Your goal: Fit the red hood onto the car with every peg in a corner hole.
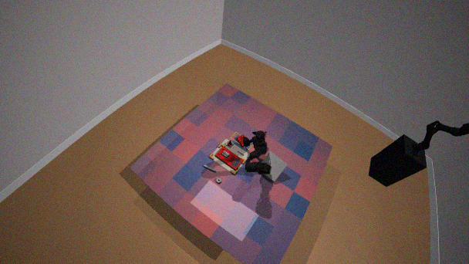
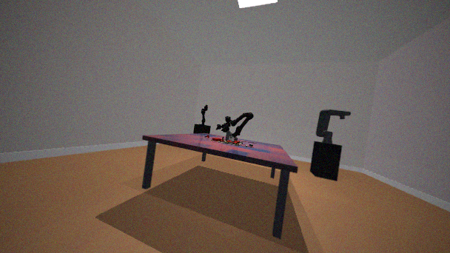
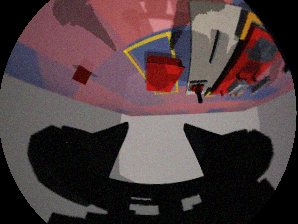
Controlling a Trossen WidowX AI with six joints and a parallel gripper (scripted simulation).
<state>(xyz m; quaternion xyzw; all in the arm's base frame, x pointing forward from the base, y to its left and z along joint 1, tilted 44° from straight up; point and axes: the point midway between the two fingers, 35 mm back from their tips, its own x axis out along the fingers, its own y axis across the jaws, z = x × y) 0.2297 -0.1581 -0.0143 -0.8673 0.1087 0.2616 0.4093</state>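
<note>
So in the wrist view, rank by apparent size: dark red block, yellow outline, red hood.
Largest to smallest, as they look there:
1. yellow outline, by overall span
2. red hood
3. dark red block

Gaps are clear; no ties.

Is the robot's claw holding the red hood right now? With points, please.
No, the claw (image 3: 156,126) is open with nothing between its tips, and the red hood (image 3: 163,74) sits beyond them.
</note>
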